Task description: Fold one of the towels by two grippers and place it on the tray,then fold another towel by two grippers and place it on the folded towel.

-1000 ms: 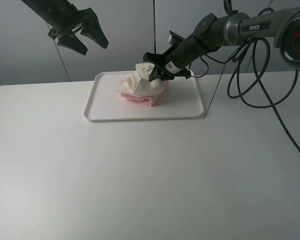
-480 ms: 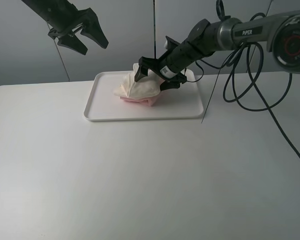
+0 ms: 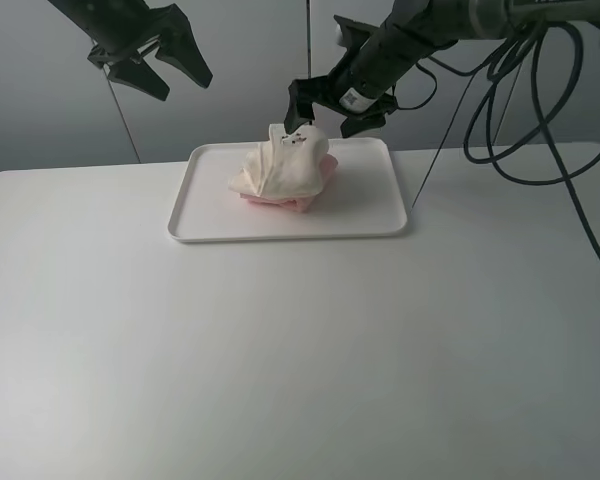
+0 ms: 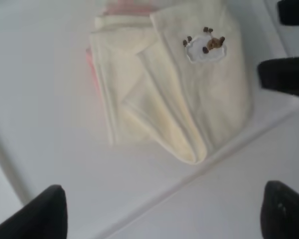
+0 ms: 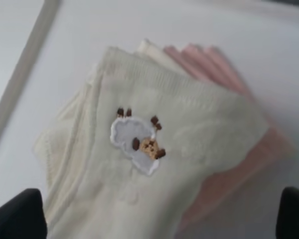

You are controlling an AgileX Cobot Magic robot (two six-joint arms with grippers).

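Note:
The folded cream-white towel (image 3: 278,168) lies in a loose heap on the folded pink towel (image 3: 280,203), both on the white tray (image 3: 205,218). Its small embroidered mark faces up. My right gripper (image 3: 330,115) hangs open just above the heap's back right, touching nothing. My left gripper (image 3: 183,88) is open high above the tray's back left corner. The left wrist view looks down on the cream-white towel (image 4: 174,89), a pink edge (image 4: 91,69), and the tray (image 4: 50,124). The right wrist view shows the cream-white towel (image 5: 139,164) over the pink towel (image 5: 239,169), between its spread fingertips (image 5: 15,214).
The tray sits at the back of the white table (image 3: 300,350). Black cables (image 3: 510,130) hang from the right arm to the right of the tray. A thin rod (image 3: 432,150) slants down near the tray's right edge. A grey wall stands behind.
My right gripper has opened, let go of the cream-white towel and lifted up and back from the heap. The towel stays on the pink one. The left arm has hardly moved.

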